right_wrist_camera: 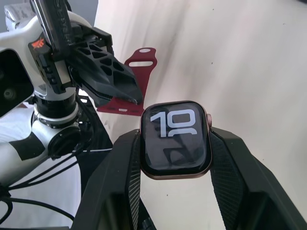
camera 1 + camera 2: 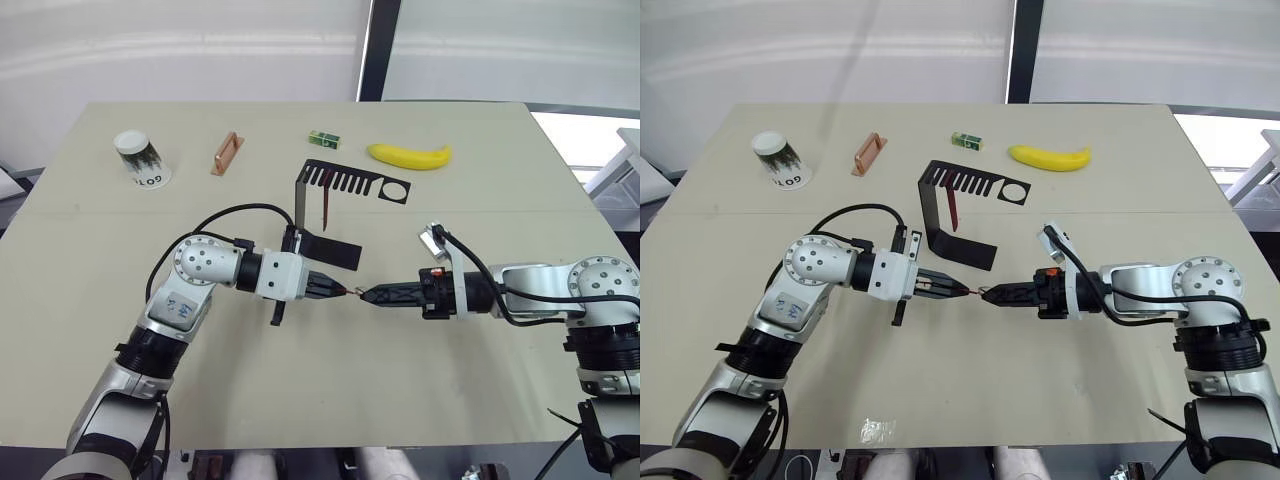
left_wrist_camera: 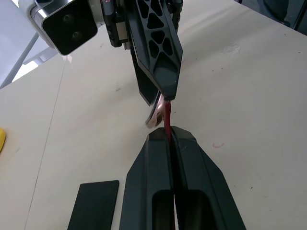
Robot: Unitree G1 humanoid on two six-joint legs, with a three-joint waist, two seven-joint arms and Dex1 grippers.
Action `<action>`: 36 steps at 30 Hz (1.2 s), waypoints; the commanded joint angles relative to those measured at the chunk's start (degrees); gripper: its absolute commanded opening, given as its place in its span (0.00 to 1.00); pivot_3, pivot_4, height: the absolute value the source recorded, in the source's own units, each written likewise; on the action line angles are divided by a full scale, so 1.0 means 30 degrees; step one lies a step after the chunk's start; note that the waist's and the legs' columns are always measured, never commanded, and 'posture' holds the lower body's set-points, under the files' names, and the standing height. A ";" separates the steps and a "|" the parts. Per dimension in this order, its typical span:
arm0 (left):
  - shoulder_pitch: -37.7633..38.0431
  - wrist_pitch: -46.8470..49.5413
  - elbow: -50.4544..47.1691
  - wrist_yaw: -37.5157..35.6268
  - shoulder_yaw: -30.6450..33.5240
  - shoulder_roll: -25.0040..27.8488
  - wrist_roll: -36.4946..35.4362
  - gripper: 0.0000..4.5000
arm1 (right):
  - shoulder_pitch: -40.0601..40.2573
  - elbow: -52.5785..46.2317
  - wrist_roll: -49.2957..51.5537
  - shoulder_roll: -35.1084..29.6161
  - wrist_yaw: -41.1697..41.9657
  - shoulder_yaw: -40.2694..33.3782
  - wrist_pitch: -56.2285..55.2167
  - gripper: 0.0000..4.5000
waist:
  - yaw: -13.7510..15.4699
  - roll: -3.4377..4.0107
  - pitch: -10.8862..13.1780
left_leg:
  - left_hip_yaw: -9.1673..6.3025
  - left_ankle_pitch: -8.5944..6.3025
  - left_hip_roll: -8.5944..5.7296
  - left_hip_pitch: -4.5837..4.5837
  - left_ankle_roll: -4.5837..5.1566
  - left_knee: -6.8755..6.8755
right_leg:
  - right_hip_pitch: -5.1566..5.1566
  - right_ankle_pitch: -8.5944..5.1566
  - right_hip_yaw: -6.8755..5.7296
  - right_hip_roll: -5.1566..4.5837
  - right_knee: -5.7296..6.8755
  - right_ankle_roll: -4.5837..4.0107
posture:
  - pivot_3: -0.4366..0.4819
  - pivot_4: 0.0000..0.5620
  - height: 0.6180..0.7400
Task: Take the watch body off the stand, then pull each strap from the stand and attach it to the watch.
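A beige table (image 2: 100,380) is seen, with the black stand (image 2: 330,210) set near its middle, base plate flat and slotted top plate raised. One dark-red strap (image 2: 326,204) is hung from a slot of that top plate. Along the far edge, a yellow banana (image 2: 410,155), a paper cup (image 2: 138,158), a copper-coloured bar (image 2: 226,153) and a small green box (image 2: 323,138) are laid apart from one another. Nearer the front edge, the two grippers are brought tip to tip above the surface. The watch body (image 1: 175,139) is clamped by its sides in the right gripper (image 1: 175,143), face toward the wrist camera. A second dark-red strap (image 3: 167,120) is pinched in the left gripper (image 3: 170,139), its free end met against the rim of the case.
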 commanded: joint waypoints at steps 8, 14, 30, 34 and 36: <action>-0.0434 -0.0102 -0.0220 0.0257 0.0064 -0.0156 0.0058 0.00 | 0.0175 -0.1017 0.1304 -0.1374 -0.0230 0.0641 -0.1226 0.34 | 0.0014 0.0000 0.0000 | -0.0003 -0.0001 0.0004 -0.0005 0.0002 -0.0005 | 0.0000 0.0001 0.0000 -0.0003 -0.0009 0.0002 | 0.48 0.27 1.00; -0.0390 -0.0076 -0.0161 0.0281 0.0164 -0.0088 0.0023 0.00 | 0.0363 -0.1031 0.1156 -0.1650 -0.0004 0.0626 -0.1307 0.34 | 0.0012 0.0000 0.0000 | -0.0002 -0.0001 0.0006 -0.0005 0.0002 -0.0007 | 0.0000 0.0001 0.0000 -0.0002 -0.0014 0.0001 | 0.48 0.27 1.00; -0.0341 0.0150 -0.0215 0.0626 -0.0027 -0.0466 0.0031 0.00 | 0.0338 -0.1328 0.1453 -0.1779 0.0165 0.0816 -0.1559 0.34 | 0.0021 0.0000 0.0000 | -0.0003 -0.0002 0.0007 -0.0006 0.0004 -0.0012 | 0.0000 0.0001 0.0000 -0.0004 -0.0021 0.0002 | 0.48 0.27 1.00; -0.0355 0.0177 -0.0158 0.0626 -0.0005 -0.0561 0.0021 0.00 | 0.0294 -0.1331 0.1453 -0.1764 0.0249 0.0778 -0.1574 0.34 | 0.0017 0.0000 0.0000 | -0.0003 -0.0002 0.0007 -0.0006 0.0004 -0.0012 | 0.0000 0.0001 0.0000 -0.0004 -0.0022 0.0002 | 0.48 0.27 1.00; -0.0358 0.0182 -0.0149 0.0629 -0.0006 -0.0593 0.0029 0.00 | 0.0285 -0.1309 0.1453 -0.1735 0.0279 0.0732 -0.1591 0.34 | 0.0017 -0.0001 0.0000 | -0.0003 -0.0002 0.0008 -0.0006 0.0004 -0.0013 | 0.0000 0.0001 0.0000 -0.0003 -0.0022 0.0002 | 0.48 0.27 1.00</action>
